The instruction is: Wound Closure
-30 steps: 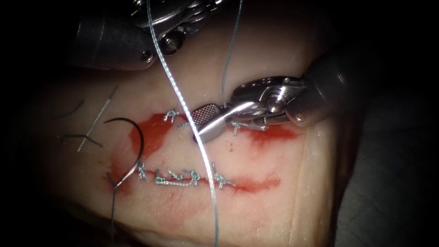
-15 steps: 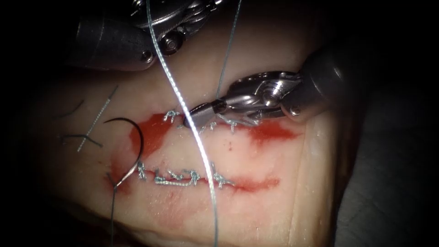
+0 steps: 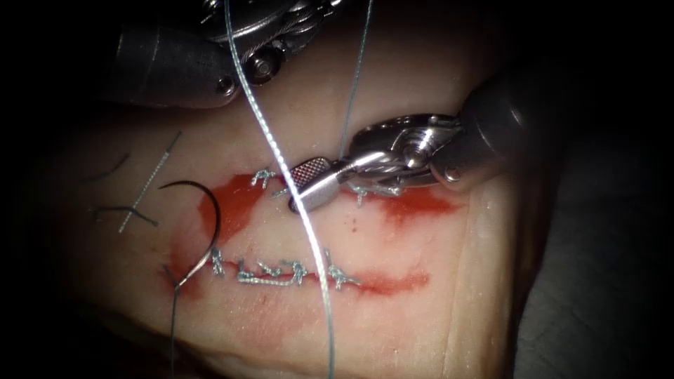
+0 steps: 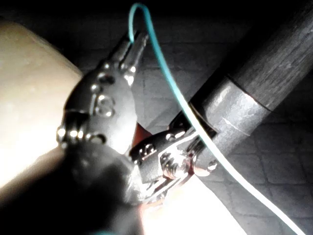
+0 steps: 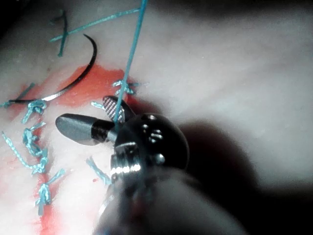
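My right tool (image 3: 299,189) reaches in from the right over the upper row of stitches (image 3: 365,189), jaws open. A thin thread (image 3: 354,84) runs down between them, seen close in the right wrist view (image 5: 124,73); they grip nothing. The left tool's wrist (image 3: 261,43) sits at the top edge. Its jaws (image 4: 136,40) are shut on the thread (image 4: 161,78), which crosses the tissue as a bright strand (image 3: 281,158). The curved needle (image 3: 214,217) lies free on the tissue (image 3: 393,238) at the left end of the lower stitched cut (image 3: 281,272), held by neither tool.
Red fluid (image 3: 235,200) stains the tissue along both stitch rows. Cut ends of thread (image 3: 144,189) lie at the far left. A thread tail (image 3: 173,330) trails from the needle toward the near edge.
The right tool's jaws were open a second ago, shut half a second ago over the upper stitches, and stand open again now. The left tool and the needle have not moved.
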{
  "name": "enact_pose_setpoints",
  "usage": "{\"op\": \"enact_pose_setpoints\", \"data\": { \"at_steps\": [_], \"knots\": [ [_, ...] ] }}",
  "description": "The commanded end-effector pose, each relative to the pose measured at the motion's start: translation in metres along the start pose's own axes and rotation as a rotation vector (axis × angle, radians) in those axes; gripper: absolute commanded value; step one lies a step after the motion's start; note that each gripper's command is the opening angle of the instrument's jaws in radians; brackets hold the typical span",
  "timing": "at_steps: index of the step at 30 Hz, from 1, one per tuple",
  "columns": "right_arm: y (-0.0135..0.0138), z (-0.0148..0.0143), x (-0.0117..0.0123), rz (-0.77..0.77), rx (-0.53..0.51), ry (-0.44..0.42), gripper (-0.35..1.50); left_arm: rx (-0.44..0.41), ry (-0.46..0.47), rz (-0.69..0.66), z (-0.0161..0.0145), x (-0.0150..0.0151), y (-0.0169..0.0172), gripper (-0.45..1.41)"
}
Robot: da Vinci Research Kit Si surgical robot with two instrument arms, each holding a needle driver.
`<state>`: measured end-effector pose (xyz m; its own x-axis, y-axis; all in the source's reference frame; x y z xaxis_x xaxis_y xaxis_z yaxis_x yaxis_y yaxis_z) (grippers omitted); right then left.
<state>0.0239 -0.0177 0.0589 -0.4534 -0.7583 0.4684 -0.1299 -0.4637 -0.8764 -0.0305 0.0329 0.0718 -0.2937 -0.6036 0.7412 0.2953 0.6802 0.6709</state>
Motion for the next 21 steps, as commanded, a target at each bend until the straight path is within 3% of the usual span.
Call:
{"op": "enact_pose_setpoints", "data": {
  "at_steps": [1,7,11,13,14,16,17,21],
  "knots": [
    [-0.0005,0.0009,-0.0002,-0.017,0.0,-0.003,0.93,0.0,-0.001,0.002,0.0006,0.0003,0.0004,-0.45],
    [-0.0004,0.001,-0.0002,-0.024,0.0,-0.002,0.96,0.0,-0.001,0.002,0.0006,0.0003,0.0004,-0.45],
    [-0.0006,0.0011,-0.0004,-0.022,0.002,-0.004,0.88,0.0,-0.001,0.002,0.0006,0.0003,0.0003,-0.45],
    [-0.0006,0.0011,-0.0004,-0.022,0.001,-0.004,0.71,0.0,-0.001,0.002,0.0006,0.0003,0.0003,-0.45],
    [-0.0005,0.0011,-0.0004,-0.022,0.001,-0.004,0.46,0.0,-0.001,0.002,0.0006,0.0003,0.0003,-0.45],
    [-0.0005,0.0011,-0.0003,-0.017,-0.002,-0.003,-0.22,0.0,-0.001,0.002,0.0006,0.0003,0.0003,-0.45],
    [-0.0005,0.0011,-0.0004,-0.011,-0.002,-0.002,-0.35,0.0,-0.001,0.002,0.0006,0.0003,0.0003,-0.45],
    [-0.0005,0.0011,-0.0004,0.001,-0.012,0.002,-0.35,0.0,-0.001,0.002,0.0006,0.0003,0.0003,-0.45]
  ]
}}
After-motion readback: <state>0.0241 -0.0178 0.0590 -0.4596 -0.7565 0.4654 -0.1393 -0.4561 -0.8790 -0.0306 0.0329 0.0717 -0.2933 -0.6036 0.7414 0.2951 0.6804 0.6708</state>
